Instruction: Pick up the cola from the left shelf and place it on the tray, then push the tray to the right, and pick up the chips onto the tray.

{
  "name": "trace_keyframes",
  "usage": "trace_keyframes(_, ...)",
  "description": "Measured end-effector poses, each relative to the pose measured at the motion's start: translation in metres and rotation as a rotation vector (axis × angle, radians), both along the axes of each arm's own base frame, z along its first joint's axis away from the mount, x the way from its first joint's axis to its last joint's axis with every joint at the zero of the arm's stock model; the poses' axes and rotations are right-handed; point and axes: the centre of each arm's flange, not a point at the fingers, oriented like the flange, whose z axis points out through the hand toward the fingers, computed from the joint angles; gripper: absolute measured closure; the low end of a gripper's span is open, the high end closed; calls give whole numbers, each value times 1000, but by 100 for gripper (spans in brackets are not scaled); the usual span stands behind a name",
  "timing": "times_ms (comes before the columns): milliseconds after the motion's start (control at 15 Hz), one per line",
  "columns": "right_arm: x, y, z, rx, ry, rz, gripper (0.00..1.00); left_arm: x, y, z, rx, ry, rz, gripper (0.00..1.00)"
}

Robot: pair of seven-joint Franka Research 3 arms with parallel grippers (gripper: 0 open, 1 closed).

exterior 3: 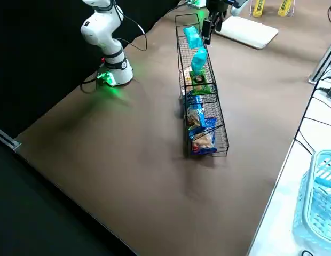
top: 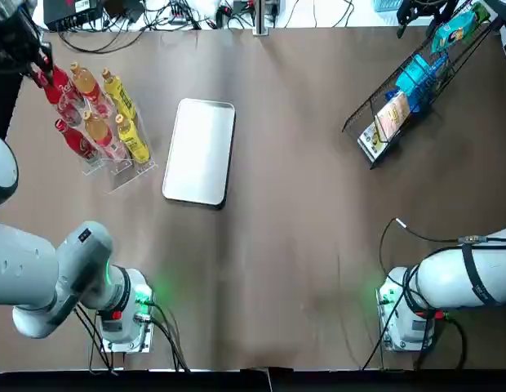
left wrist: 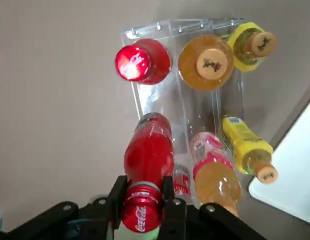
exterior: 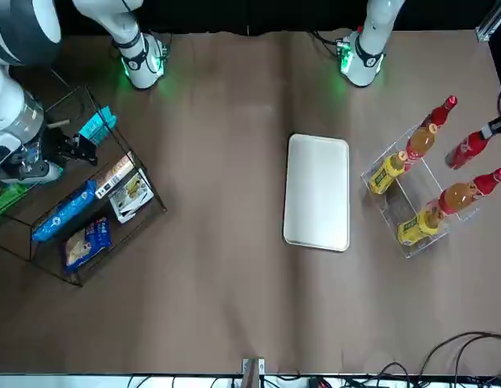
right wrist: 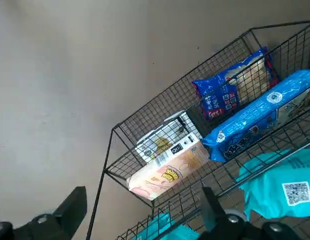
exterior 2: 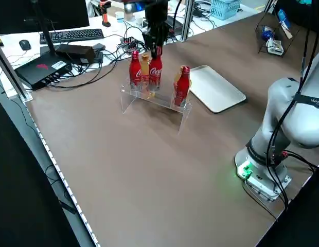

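My left gripper (left wrist: pixel 142 200) is shut on the neck of a red cola bottle (left wrist: pixel 148 160) above the back of the clear acrylic shelf (top: pixel 114 169) at the table's left. In the front view this cola (exterior: pixel 470 149) hangs tilted under the left gripper (exterior: pixel 498 124). Two more colas (exterior 2: pixel 135 69) stand in the shelf. The white tray (top: pixel 200 151) lies bare just to the right of the shelf. My right gripper (right wrist: pixel 142 196) hovers open over the wire rack (exterior: pixel 73 202). A blue chips bag (right wrist: pixel 230 90) lies in the rack's end compartment.
Orange drink bottles (top: pixel 86 80) and yellow bottles (top: pixel 132 137) share the shelf with the colas. The rack also holds a snack box (right wrist: pixel 167 172), a long blue packet (right wrist: pixel 265 120) and teal packets (exterior: pixel 97 122). Cables and gear line the table's far edge.
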Motion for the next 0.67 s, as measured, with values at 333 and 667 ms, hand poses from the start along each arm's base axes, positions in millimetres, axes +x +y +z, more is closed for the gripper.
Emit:
trace_keyframes(333, 1, 1, 4, 1, -8, 2, 0, -5, -17, 75, -33, -7, 3, 67)
trace_keyframes(667, 3, 0, 18, 4, -41, 48, 0, 14, -78, 92, -35, -28, 13, 67)
